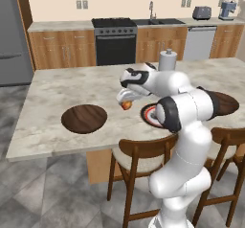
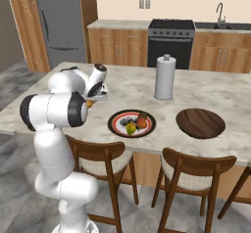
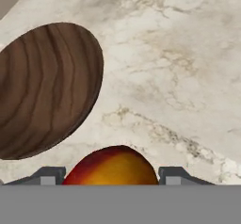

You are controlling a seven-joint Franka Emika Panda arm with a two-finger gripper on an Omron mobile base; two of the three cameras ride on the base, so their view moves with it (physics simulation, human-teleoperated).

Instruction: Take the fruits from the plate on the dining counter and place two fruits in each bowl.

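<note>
Behind beige dining counter [image 1: 57, 90], wooden cabinets [image 1: 62, 47], black oven [image 1: 115, 42]

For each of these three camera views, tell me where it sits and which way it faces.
Left base view: behind the arm, left side, facing the counter and stove; the arm rises lower right, orange fruit in the pincer.
Right base view: behind, right side; the arm is lower left, beside the plate.
Hand view: looks along the pincer at the left bowl.
The left base and hand views share that bowl and fruit.
</note>
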